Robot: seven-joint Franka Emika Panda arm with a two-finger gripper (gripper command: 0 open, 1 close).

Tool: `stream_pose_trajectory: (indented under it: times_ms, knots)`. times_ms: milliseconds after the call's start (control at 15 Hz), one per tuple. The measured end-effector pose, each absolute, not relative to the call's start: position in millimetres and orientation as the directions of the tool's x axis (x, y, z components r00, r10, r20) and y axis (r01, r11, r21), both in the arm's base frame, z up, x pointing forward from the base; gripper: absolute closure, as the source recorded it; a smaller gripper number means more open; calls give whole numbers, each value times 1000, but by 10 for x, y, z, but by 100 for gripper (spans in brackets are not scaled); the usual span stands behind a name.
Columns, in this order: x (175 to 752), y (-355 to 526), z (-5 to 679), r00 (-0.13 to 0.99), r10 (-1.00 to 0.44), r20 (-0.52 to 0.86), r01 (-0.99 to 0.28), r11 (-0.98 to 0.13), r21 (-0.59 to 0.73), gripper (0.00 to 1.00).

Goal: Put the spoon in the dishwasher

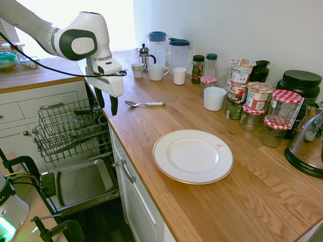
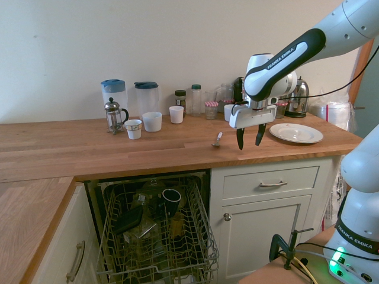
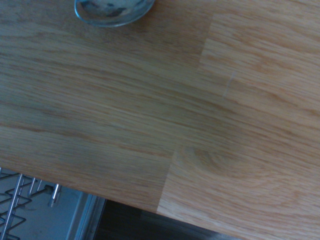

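Hovering empty: your white two-finger gripper, fingers spread wide.
One small shiny silver metal spoon on the counter; one dark grey wire dishwasher rack.

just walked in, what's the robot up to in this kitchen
A white arm hangs its end effector, open and empty, over the counter's front edge. The spoon lies on the counter just beyond it, untouched. The dishwasher stands open below, its rack pulled out with a few dark items inside. The spoon is not yet picked up.
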State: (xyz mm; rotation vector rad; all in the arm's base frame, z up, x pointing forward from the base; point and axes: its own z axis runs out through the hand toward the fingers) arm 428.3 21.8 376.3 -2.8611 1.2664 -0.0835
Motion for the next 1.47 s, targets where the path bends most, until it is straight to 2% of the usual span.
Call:
stream_pose_trajectory:
  times_ms: [200, 333, 733, 1133, 1467]
  knots:
    - [4306, 200, 3791, 654, -756, 33, -754, -655, -52, 0]
    - [4419, 147, 3919, 590, -807, 4, -803, -587, -107, 0]
    - [5169, 338, 4185, 245, -966, -77, -959, -230, -165, 0]
    - [5780, 524, 3968, -112, -994, 19, -986, 109, -125, 0]
    - [6047, 566, 3795, -192, -981, 34, -976, 187, -113, 0]
